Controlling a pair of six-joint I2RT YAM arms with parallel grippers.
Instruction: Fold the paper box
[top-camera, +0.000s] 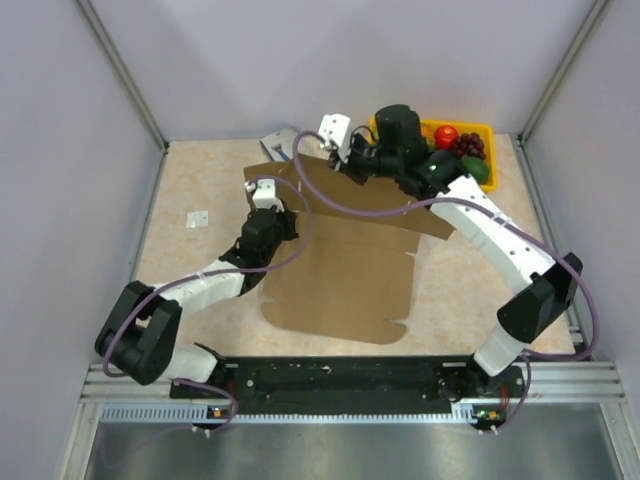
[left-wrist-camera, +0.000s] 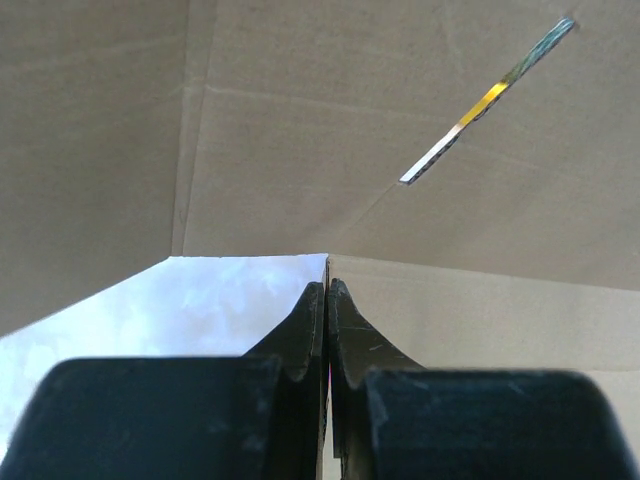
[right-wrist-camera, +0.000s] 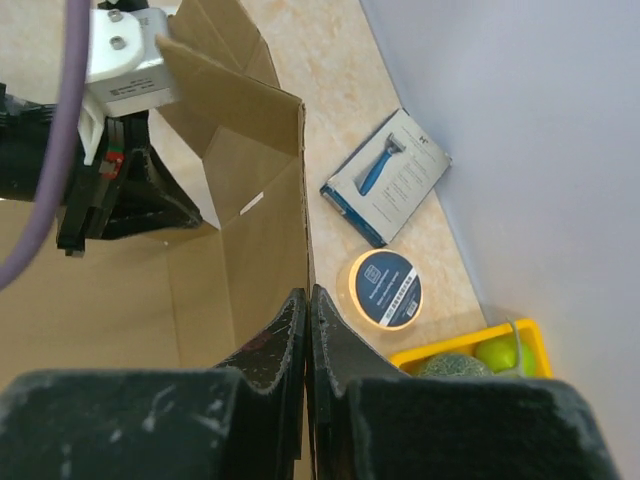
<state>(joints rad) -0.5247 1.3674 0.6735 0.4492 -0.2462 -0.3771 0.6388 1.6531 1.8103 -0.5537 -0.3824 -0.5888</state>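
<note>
Black left claw (left-wrist-camera: 327, 300) and right claw (right-wrist-camera: 308, 305) each pinch the paper box (top-camera: 340, 280) — thin, creased brown cardboard.

Packet (right-wrist-camera: 388, 175), tape roll (right-wrist-camera: 385, 290), fruit tray (top-camera: 470, 124) behind paper box (top-camera: 340, 270); open tabletop (top-camera: 190, 170) left.

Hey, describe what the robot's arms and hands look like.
The left arm and right arm have white links with black joints and bases. A purple cable loops along each. The left hand and right hand have black, tapered, scuffed fingers.
</note>
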